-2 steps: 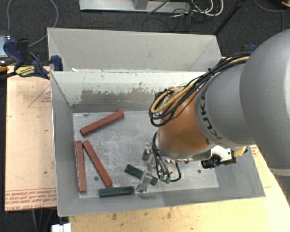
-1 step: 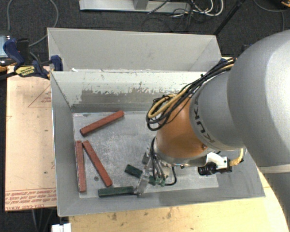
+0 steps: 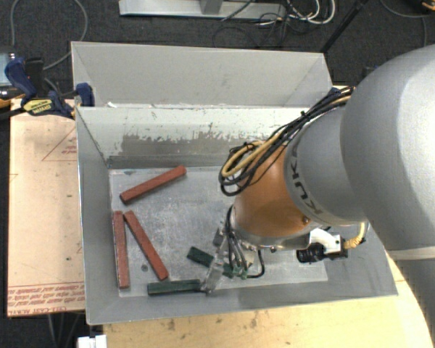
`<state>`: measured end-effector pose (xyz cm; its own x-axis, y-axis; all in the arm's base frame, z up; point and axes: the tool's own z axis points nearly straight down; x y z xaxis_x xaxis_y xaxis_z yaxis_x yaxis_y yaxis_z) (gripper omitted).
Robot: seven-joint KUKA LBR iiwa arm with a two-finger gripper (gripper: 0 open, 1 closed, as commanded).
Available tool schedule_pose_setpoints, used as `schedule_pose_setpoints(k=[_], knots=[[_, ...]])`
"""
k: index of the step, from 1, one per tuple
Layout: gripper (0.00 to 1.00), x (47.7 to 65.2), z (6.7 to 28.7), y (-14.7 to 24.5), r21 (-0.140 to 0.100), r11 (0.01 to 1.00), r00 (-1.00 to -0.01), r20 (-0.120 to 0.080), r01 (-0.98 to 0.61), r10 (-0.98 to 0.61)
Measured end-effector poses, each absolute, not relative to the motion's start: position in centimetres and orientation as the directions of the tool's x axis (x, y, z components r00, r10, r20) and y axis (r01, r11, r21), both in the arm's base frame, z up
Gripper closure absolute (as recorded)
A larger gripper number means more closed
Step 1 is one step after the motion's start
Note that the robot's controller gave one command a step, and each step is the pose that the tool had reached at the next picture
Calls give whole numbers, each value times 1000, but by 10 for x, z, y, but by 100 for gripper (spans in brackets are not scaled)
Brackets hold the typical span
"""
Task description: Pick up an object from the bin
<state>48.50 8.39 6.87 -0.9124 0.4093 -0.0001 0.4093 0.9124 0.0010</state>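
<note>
Where bin [image 3: 94, 209] floor meets near wall, long dark green bar [image 3: 172, 288] lies flat, its right end at gripper [image 3: 212, 280] tip. Gripper low over that end; how far open, cannot tell; nothing seen held. Small dark green block [image 3: 199, 255] just beyond, close by. Toward view's left: straight brown stick [image 3: 120, 249] and slanted brown stick [image 3: 146, 245], near each other. Farther back, third brown stick [image 3: 153, 184] lies apart. Orange cover [image 3: 268, 201] and cables [image 3: 272, 142] hide bin's right part. Dark room floor [image 3: 94, 6] beyond.
</note>
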Motion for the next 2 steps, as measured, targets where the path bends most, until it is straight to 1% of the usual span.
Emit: schedule_pose_setpoints(k=[1,2], knots=[[100,485,70,84,2,912,-912,-2,409,409],[100,487,164,85,4,913,-913,-6,407,407]])
